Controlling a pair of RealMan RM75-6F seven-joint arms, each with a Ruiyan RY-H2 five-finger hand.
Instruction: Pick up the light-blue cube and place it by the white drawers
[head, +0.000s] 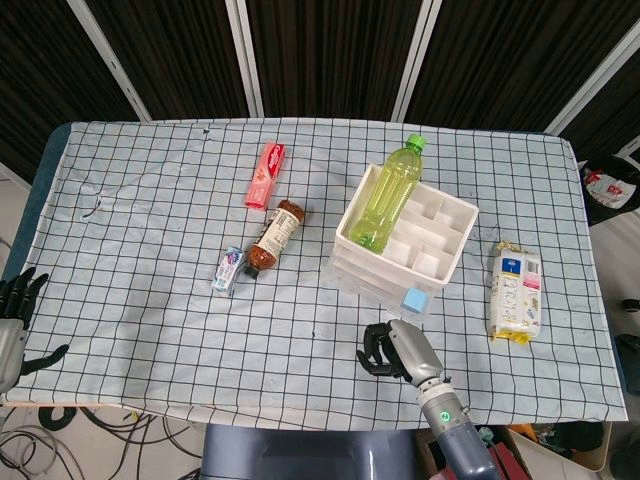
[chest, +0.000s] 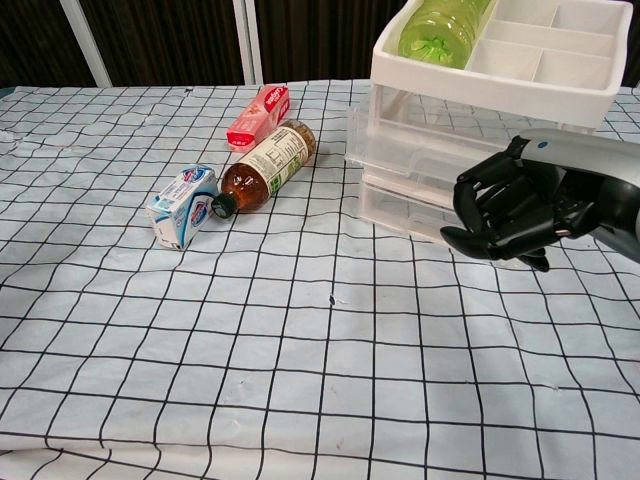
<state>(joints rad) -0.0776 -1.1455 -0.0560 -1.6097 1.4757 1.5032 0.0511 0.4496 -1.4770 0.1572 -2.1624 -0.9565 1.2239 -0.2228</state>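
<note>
Near the table's middle, right of centre, the light-blue cube (head: 416, 299) sits in the white drawers' pulled-out front; prob. light foam w/ soft faces, so you'd pinch opposite sides gently, your right hand (head: 392, 350) being empty, fingers curled.

Surface (chest: 300, 400): covered by white cloth with black grid. White drawers (chest: 470, 130) at far right, divided tray on top holding a green bottle (chest: 440, 25) lying down. Right hand (chest: 515, 210), black, fingers curled in and holding nothing, in front of the drawers' lower tiers. Brown bottle (chest: 262, 168) lying toward the far left (cap toward the near edge), touching a small blue-and-white carton (chest: 183, 206); pink pack (chest: 260, 115) just behind.
</note>
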